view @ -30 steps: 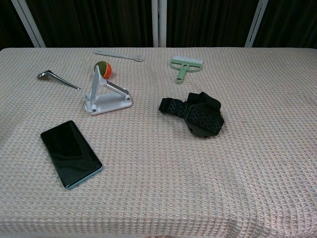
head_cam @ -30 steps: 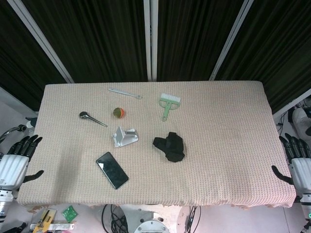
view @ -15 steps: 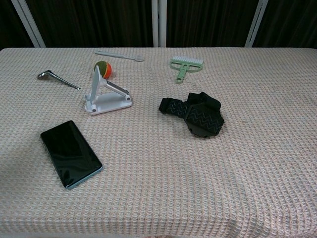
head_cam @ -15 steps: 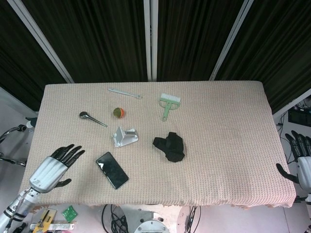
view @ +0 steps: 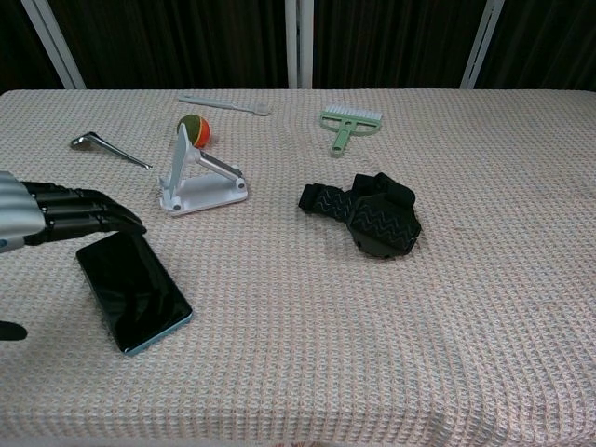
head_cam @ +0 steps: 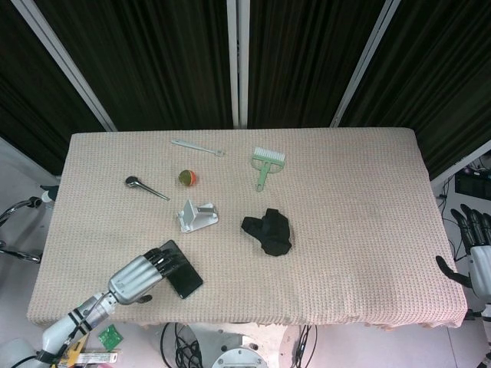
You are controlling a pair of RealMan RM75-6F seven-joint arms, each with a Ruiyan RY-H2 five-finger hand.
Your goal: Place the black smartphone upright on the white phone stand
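Observation:
The black smartphone lies flat, screen up, near the table's front left. Behind it the white phone stand stands with nothing on it. My left hand reaches in from the left, fingers stretched out over the phone's left, far end, thumb apart below. In the chest view the fingers hover just above the phone, holding nothing. My right hand hangs off the table's right edge with fingers spread and nothing in it.
A crumpled black strap lies right of the stand. Behind the stand are an orange-green ball, a metal spoon, a green brush and a white utensil. The table's front edge is close to the phone.
My left hand has swung in from beyond the table's left edge to right over the phone's left end. The right hand has hardly moved at the right edge. Phone and stand have not moved.

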